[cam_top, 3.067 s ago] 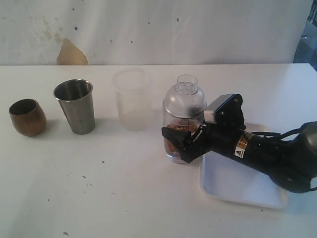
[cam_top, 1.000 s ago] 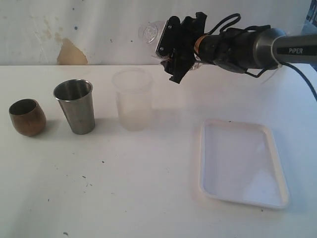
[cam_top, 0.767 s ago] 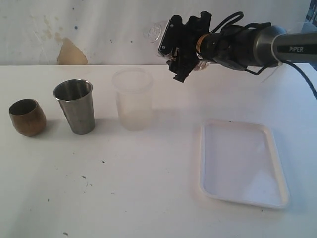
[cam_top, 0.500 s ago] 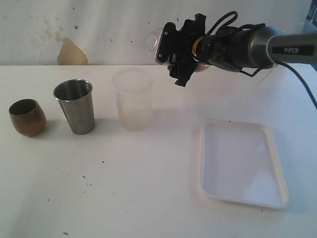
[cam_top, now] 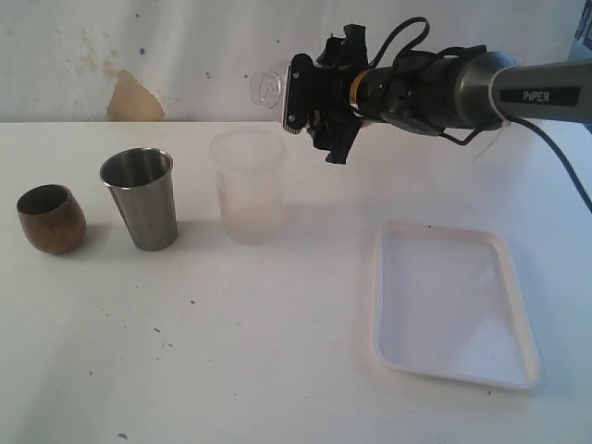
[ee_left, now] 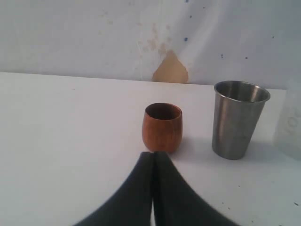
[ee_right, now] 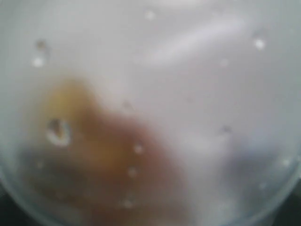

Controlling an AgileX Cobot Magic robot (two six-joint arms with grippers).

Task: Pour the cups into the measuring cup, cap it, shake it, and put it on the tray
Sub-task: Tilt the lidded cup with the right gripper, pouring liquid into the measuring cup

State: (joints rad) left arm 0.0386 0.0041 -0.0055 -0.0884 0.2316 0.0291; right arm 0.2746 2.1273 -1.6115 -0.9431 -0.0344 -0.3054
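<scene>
High above the table's back edge, my right gripper (cam_top: 320, 100) is shut on the measuring cup (cam_top: 265, 86). The cup lies nearly sideways in the air, its clear capped neck pointing left. Its clear wall (ee_right: 155, 84) fills the right wrist view, with brown contents (ee_right: 94, 155) blurred inside. The brown wooden cup (cam_top: 51, 218) and the steel tumbler (cam_top: 141, 198) stand upright at the left. The white tray (cam_top: 381, 305) lies at the right. My left gripper (ee_left: 153, 153) is shut on nothing, over the table just short of the wooden cup (ee_left: 162, 127), with the tumbler (ee_left: 237, 118) beside it.
A frosted translucent cup (cam_top: 248, 185) stands between the tumbler and the tray, below and left of the raised gripper. The right arm (cam_top: 518, 88) reaches in from the right edge, its cable hanging. A stained wall (cam_top: 129, 97) runs behind the table.
The right gripper has lifted the measuring cup off the table and tipped it sideways, ending slightly further left with the capped neck lower. The left gripper and the things on the table have not moved.
</scene>
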